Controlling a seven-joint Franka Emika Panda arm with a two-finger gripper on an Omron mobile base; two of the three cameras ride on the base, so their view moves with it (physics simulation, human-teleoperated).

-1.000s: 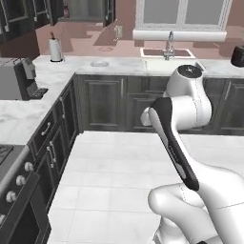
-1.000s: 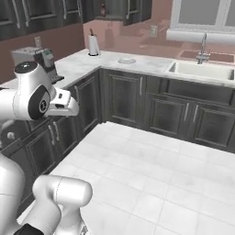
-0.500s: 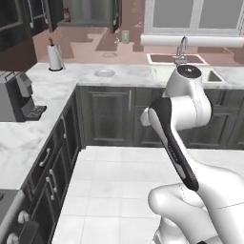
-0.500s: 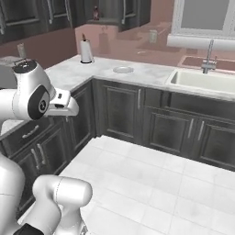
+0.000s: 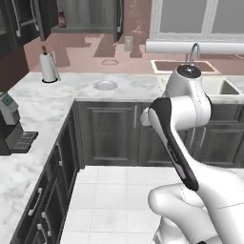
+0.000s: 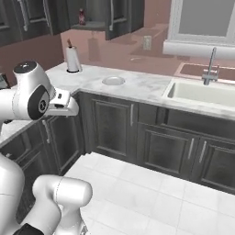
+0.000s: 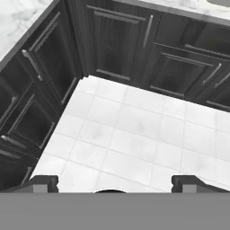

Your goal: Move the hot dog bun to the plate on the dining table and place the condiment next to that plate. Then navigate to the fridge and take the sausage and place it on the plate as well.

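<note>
counter (image 5: 57, 102): pale veined marble, smooth | cabinets (image 5: 109, 133) beneath counter: dark matt wood, metal handles | floor (image 7: 134, 134): glossy white tile

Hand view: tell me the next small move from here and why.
Probably keep driving the base on in search of the hot dog bun. The open pincer holds nothing and looks down at bare white floor tiles and dark cabinet doors. The marble counter ahead carries a paper towel roll and a small dish; I see no bun or plate.
</note>
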